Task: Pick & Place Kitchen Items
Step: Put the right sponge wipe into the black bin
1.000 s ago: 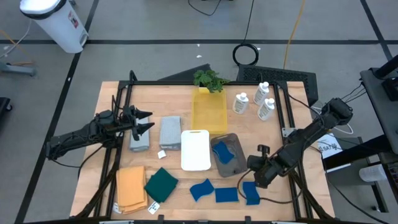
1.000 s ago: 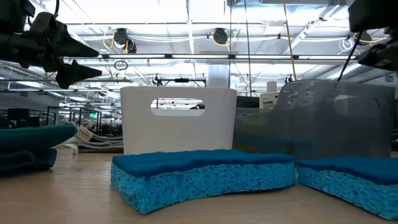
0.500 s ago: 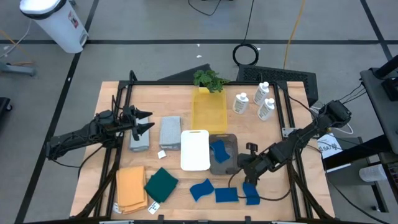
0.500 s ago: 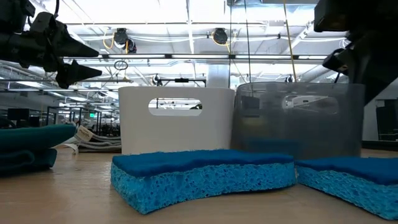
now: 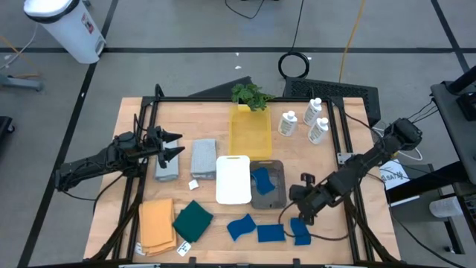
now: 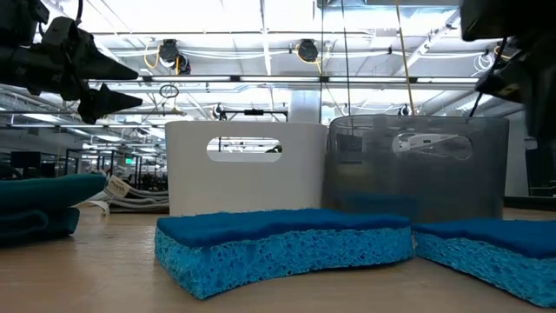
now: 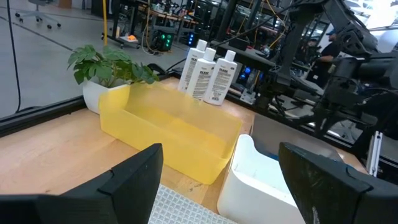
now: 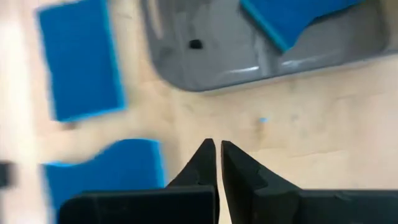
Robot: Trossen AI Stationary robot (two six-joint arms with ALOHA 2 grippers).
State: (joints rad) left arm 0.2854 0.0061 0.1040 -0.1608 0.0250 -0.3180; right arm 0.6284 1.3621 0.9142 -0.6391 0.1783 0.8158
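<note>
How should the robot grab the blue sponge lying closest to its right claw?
My guess: come straight down from above on that sponge, since it lies flat on the table beside the right gripper. The fingers, nearly closed now, would open and pinch its two long edges across the narrow width, at the middle, clear of the neighbouring sponge.

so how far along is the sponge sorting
Done: one blue sponge lies in the grey bin. In hand: nothing; the right gripper is shut and empty beside that bin, the left gripper open over the grey cloth. Left: three sponges on the table, plus cloths and bottles.
</note>
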